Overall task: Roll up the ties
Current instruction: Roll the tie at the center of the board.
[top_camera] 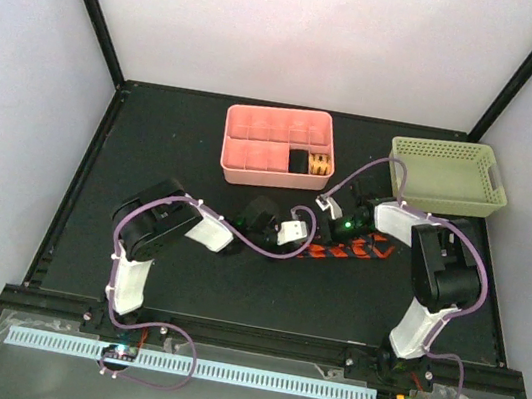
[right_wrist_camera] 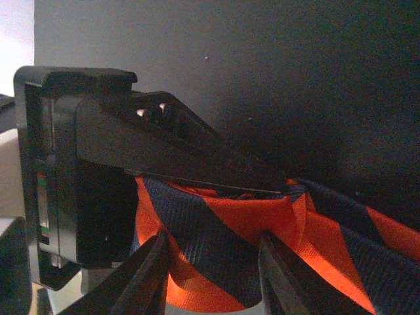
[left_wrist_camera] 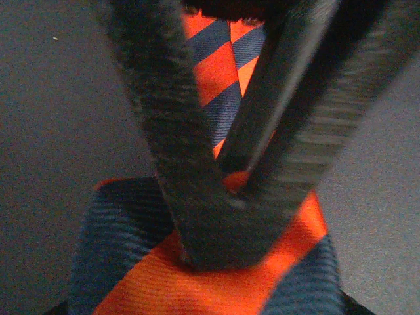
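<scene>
Pinching tie (left_wrist_camera: 210, 282), left gripper (left_wrist_camera: 223, 230), wrist view only, right gripper (right_wrist_camera: 216, 243) astride, hold unclear

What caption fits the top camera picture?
Left arm and right arm reach a striped tie on a black table, near a pink tray and green basket.

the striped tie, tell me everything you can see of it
The tie is a long narrow band of ribbed woven fabric, orange-red with dark navy diagonal stripes. It lies on the black table, on the near side of the pink tray, running left to right. Layers overlap where the left tool pinches it at the fingertips. The right tool straddles a raised fold that fills its gap, but whether it grips is unclear.
</scene>
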Motion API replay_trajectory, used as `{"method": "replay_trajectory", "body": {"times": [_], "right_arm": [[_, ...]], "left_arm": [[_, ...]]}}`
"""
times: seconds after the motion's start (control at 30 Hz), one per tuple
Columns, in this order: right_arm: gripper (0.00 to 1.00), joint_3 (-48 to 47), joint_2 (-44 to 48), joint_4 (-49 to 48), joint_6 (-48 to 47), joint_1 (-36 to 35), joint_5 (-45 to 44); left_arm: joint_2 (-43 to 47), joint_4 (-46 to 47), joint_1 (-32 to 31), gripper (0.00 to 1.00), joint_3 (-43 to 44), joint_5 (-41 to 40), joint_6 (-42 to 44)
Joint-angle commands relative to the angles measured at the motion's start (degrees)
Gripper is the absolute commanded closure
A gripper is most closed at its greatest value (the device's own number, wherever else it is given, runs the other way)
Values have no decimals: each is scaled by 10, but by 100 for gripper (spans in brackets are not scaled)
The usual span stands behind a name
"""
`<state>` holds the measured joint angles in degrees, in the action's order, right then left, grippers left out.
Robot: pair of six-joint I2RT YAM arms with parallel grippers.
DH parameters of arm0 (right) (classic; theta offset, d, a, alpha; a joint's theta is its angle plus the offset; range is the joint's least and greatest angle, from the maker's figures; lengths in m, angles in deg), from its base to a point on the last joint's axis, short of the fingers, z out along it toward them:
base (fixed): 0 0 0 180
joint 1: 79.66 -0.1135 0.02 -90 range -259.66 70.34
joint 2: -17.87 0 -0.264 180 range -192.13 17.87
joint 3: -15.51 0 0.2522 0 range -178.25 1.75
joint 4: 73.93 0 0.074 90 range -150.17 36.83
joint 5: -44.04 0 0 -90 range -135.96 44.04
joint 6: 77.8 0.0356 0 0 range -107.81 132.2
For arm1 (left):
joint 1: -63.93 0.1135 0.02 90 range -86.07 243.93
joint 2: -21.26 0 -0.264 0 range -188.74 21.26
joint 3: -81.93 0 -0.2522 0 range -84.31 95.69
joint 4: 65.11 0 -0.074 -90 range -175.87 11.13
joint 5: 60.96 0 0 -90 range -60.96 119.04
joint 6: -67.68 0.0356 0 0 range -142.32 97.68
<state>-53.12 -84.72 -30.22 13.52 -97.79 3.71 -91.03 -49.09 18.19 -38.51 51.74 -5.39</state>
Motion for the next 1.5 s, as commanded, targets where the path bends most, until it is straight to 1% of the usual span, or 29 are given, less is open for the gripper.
{"method": "replay_trajectory", "body": {"times": [0.0, 0.07, 0.2, 0.3, 0.37, 0.47, 0.73, 0.8, 0.87, 0.93, 1.0, 1.07, 1.13, 1.17, 1.23, 1.3, 1.4, 1.47], "right_arm": [[98, -3, -11, 13, -15, -3, -40], [98, -2, -6, 19, -20, 0, -50], [98, 6, -5, 28, -28, 12, -83], [98, 15, -9, 31, -35, 19, -109], [99, 19, -9, 28, -35, 23, -127], [99, 24, -9, 27, -32, 28, -156], [98, 30, -17, 27, -28, 29, -171], [98, 35, -16, 22, -28, 29, -168], [98, 37, -16, 20, -30, 28, -164], [98, 37, -16, 20, -30, 28, -157], [98, 35, -13, 20, -31, 28, -152], [98, 29, -9, 23, -35, 29, -142], [89, 16, -3, 36, -45, 30, -131], [86, 7, 1, 46, -53, 33, -127], [82, -16, 11, 71, -72, 43, -123], [72, -40, 20, 106, -96, 55, -125], [67, -66, 39, 153, -133, 79, -143], [65, -72, 53, 173, -154, 101, -166]], "left_arm": [[-10, -74, -2, 57, 3, -32, 6], [-5, -70, 0, 52, 2, -29, 1], [19, -30, 12, 29, -17, 4, -10], [41, 13, 16, 20, -32, 27, -18], [48, 44, 16, 16, -39, 43, -23], [43, 73, 16, 13, -36, 74, -30], [-11, 99, 11, 12, 15, 86, -61], [-24, 103, 8, 13, 27, 89, -62], [-38, 107, 6, 16, 36, 90, -62], [-49, 100, 6, 25, 46, 90, -60], [-52, 81, 6, 39, 51, 79, -53], [-43, 56, 5, 47, 43, 70, -34], [-28, 35, 6, 52, 26, 56, -14], [-20, 24, 6, 55, 18, 49, -6], [-14, 6, 5, 57, 7, 37, 4], [-15, -15, 5, 58, 3, 28, 9], [-19, -27, 3, 60, 1, 14, 14], [-20, -37, 2, 61, 5, 3, 18]]}}
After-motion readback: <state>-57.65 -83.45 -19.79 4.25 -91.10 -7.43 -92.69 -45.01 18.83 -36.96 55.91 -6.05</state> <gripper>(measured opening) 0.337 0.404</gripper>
